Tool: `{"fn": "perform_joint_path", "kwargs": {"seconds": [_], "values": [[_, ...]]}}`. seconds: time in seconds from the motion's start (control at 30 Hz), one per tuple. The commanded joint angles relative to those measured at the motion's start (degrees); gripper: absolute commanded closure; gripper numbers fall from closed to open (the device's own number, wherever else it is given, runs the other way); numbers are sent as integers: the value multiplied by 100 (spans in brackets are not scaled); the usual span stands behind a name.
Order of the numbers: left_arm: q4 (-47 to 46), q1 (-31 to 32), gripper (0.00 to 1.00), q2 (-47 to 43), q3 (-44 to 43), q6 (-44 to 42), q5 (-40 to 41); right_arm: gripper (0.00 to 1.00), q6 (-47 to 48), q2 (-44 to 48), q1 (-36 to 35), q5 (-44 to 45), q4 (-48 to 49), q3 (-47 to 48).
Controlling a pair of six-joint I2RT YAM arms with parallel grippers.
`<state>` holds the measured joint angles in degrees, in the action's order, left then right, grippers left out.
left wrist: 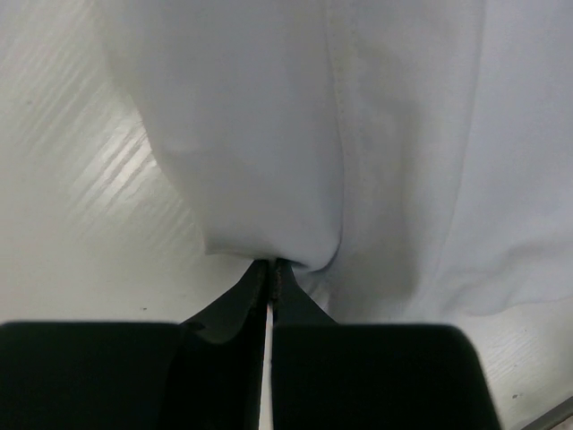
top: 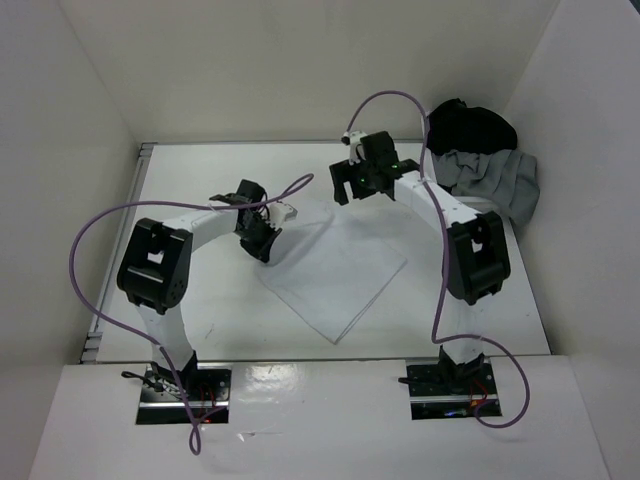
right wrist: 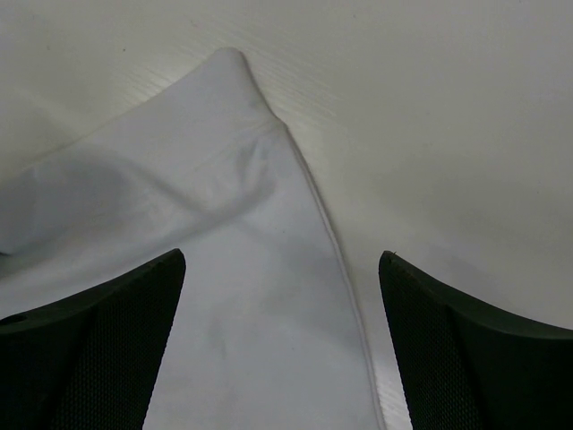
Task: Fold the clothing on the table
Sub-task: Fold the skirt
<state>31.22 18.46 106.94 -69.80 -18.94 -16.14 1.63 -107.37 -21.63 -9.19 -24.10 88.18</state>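
We see the white clothing (top: 335, 275) lying in a flat, tilted square at the middle of the table (top: 200, 170).
From above, the left gripper (top: 264, 238) sits at its left corner and the right gripper (top: 345, 186) at its far corner, with a grey garment (top: 497, 182) and a black garment (top: 470, 125) heaped far right. At the left wrist, we see the jaws pressed together, pinching a smooth fold of the clothing (left wrist: 269, 134). At the right wrist, the jaws are spread wide over a hemmed, rounded corner (right wrist: 228, 215).
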Motion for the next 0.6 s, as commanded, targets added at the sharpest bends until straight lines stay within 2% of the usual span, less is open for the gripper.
{"fn": "perform_joint_path", "kwargs": {"seconds": [0.0,0.1,0.2,0.57], "values": [[-72,-210,100,-216,45,346,119,8,389,-547,-166,198,-113,655],[-248,-290,100,-270,45,514,532,8,636,-1135,-166,120,-270,1340],[-248,-527,100,-270,45,655,586,9,855,-1663,-166,-135,-393,1973],[-512,-853,100,11,-165,935,814,23,1498,-3034,-166,-1137,-1008,3696]]}}
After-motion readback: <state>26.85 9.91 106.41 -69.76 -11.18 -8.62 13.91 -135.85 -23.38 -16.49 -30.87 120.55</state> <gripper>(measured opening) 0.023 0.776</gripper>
